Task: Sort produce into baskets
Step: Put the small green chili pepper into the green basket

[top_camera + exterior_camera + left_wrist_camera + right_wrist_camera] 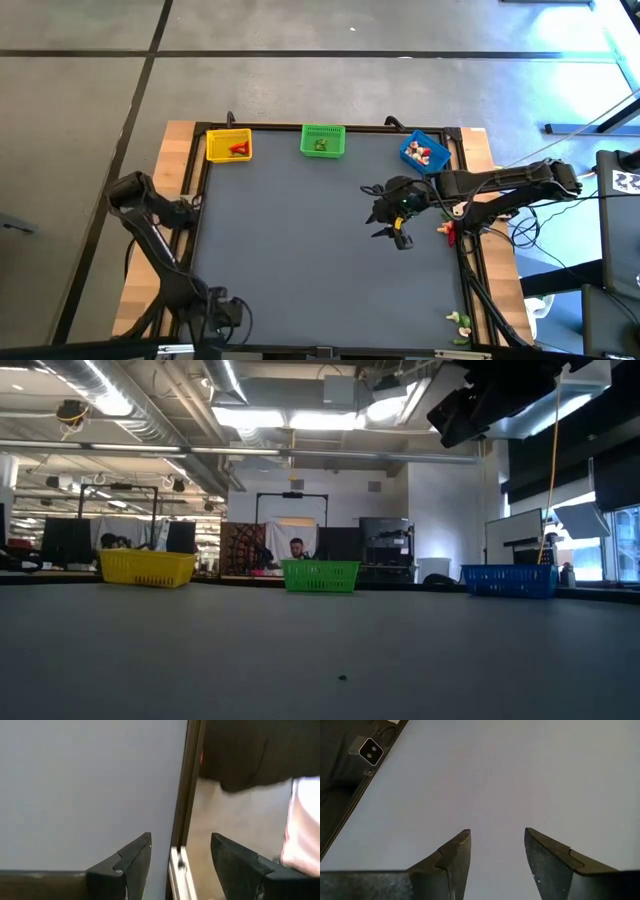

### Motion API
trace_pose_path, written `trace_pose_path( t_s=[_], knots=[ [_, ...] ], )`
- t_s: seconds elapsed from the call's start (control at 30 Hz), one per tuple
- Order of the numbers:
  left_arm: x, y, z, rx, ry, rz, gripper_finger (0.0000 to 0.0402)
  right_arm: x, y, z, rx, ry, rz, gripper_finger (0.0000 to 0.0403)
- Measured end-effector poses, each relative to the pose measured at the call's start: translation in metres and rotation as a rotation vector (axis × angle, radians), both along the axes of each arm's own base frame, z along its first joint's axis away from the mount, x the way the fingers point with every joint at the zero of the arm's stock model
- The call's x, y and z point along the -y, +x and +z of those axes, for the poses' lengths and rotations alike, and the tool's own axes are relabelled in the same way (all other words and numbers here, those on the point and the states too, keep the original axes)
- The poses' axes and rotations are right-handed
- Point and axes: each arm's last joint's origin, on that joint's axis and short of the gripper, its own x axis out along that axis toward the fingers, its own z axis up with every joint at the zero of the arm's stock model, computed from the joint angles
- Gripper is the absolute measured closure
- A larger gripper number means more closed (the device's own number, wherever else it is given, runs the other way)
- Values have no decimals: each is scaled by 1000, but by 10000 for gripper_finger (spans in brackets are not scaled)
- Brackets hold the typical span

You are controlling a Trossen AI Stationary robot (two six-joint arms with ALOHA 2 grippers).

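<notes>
From above, the three baskets are sitting in a row along the far edge of the grey table (320,250): the yellow basket (229,146) toward the far left corner, the green basket (322,141) at the middle, the blue basket (426,152) toward the far right corner, turned a little askew. This view alone is showing their contents: red produce (238,149) lying in the yellow one, a green piece (320,145) in the green one, and pale cream and red pieces (423,154) in the blue one. It is also showing a small red and cream piece (445,230) lying just inside the right edge, and a pale and green piece (459,322) by the near right corner, both on the grey surface.

The level view is showing the baskets only as mesh walls, yellow (147,568), green (320,576) and blue (509,580), with nothing of what lies inside, and a person sitting in the room behind the green one.

The right gripper (392,228) is hanging over the right half of the table, well apart from the baskets. Its wrist camera is showing both fingers (452,857) standing apart with only bare grey surface between them, holding nothing and touching nothing.

The left gripper (232,312) is moving at the near left corner. Its fingers (131,862) are likewise standing apart and empty, straddling the table's dark edge frame (187,790).
</notes>
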Motion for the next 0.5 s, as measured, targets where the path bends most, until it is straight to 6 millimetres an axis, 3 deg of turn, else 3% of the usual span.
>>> trace_pose_path(
  t_s=[0.27, 0.5],
  knots=[
    [6, -16, -22, -137, 99, -63, 222, 0, 0, 0, -1, 0, 0, 216],
    [10, -29, -25, -154, 139, -113, 236, 0, 0, 0, -4, 0, 0, 216]
  ],
)
